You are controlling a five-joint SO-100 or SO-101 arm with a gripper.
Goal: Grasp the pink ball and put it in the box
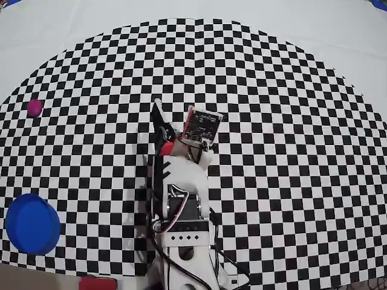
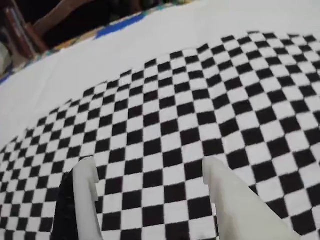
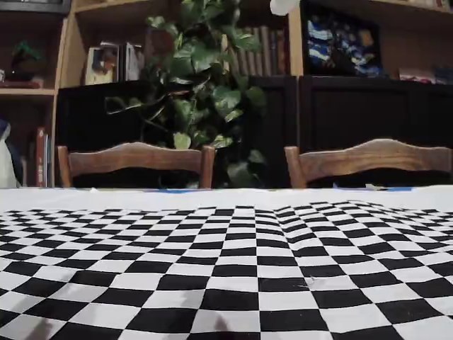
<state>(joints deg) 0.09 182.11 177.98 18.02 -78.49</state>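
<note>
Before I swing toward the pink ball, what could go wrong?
The pink ball sits far left near the checkered cloth's edge in the overhead view; a nudge could roll it off. The wrist view shows only cloth between the open end effector fingers, so you'd approach blind. The blue box is also near the edge.

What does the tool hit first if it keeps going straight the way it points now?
Probably nothing but the checkered cloth. In the wrist view the open tool faces bare checks. Overhead, the pink ball and blue box both sit far left of its line. Depth is unclear.
</note>
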